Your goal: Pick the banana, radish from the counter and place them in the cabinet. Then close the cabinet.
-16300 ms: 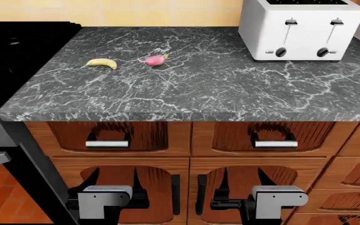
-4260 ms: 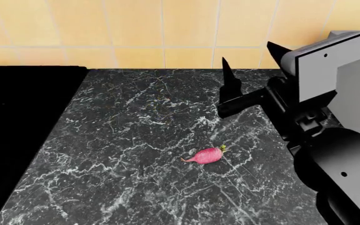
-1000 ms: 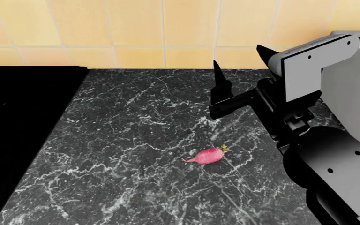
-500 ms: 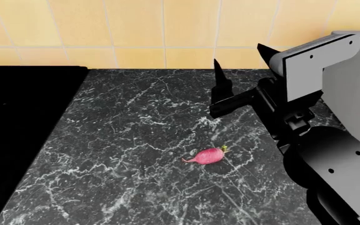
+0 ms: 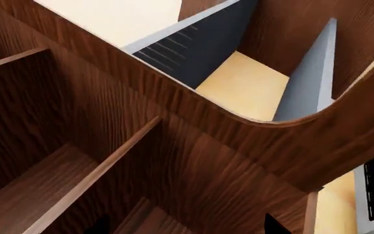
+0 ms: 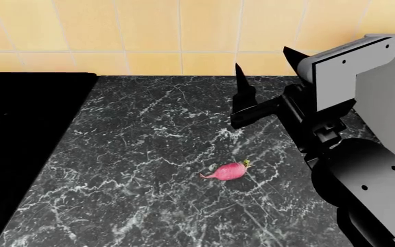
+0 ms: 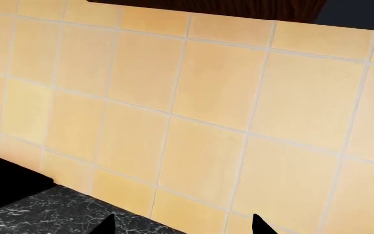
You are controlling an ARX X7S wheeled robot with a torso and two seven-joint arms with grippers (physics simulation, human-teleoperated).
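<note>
The pink-red radish [image 6: 228, 170] lies on the dark marble counter [image 6: 149, 154], its root tail pointing toward the stovetop. My right gripper [image 6: 268, 72] hovers open above and behind the radish, toward the tiled wall, with nothing between its fingers. In the right wrist view that gripper [image 7: 183, 225] faces the wall with the counter's back edge [image 7: 44, 214] below it. My left gripper [image 5: 185, 228] is open and empty, with only its dark fingertips [image 5: 272, 225] showing against the brown wooden cabinet [image 5: 44, 180]. The banana is out of view.
A flat black stovetop [image 6: 19, 128] borders the counter on the left. A yellow tiled wall [image 6: 149, 36] rises behind it. In the left wrist view a wooden divider [image 5: 96, 175] and a curved wooden panel edge [image 5: 239, 119] stand close in front of the left gripper.
Over the last second the right gripper has barely shifted. Since the earliest frame the banana has gone from the counter, and the head view has closed in on the radish.
</note>
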